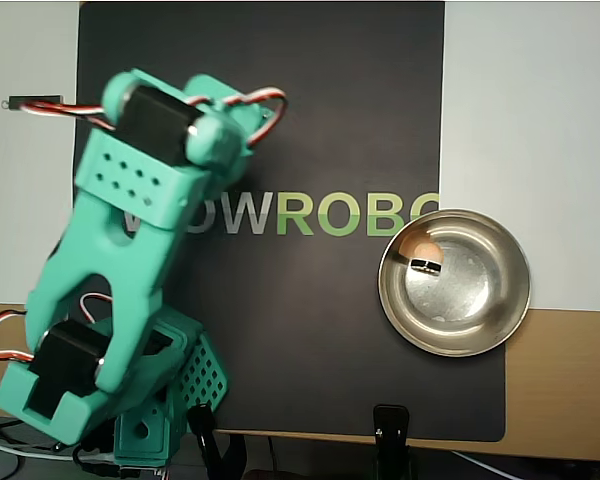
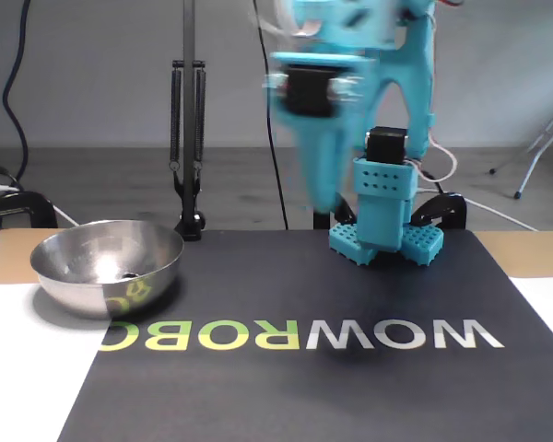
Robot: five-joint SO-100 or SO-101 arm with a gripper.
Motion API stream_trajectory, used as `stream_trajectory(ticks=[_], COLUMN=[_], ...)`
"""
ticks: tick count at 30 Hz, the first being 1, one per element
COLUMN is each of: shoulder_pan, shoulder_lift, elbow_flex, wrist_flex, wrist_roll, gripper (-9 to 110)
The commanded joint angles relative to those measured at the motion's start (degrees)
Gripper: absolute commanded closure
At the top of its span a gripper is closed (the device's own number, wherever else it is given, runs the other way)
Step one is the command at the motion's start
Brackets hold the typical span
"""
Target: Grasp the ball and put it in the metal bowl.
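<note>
Black printed mat [image 1: 280, 100] on pale tabletop, overhead view: small smooth tan ball [image 1: 418, 248] rests inside shiny round metal bowl [image 1: 500, 320], against its rim side; likely light, rigid, slippery, best pinched across the middle. Fixed view: blurred teal gripper [image 2: 321, 189] hangs well clear of the bowl; claw state cannot be told.

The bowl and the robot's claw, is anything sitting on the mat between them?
No. In the fixed view, only bare black mat lies between the metal bowl and the blurred gripper. The overhead view shows just its printed letters there.
</note>
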Motion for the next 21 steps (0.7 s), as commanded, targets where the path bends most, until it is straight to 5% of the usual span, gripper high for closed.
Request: stream_trajectory(ticks=[1,21], shoulder_pan=[-3.0,-21.5], shoulder_lift=[2.8,2.8], elbow_flex=[0.0,0.0], wrist_flex=[-0.2,-0.3], wrist_roll=[2.5,16.4], gripper=[102,102])
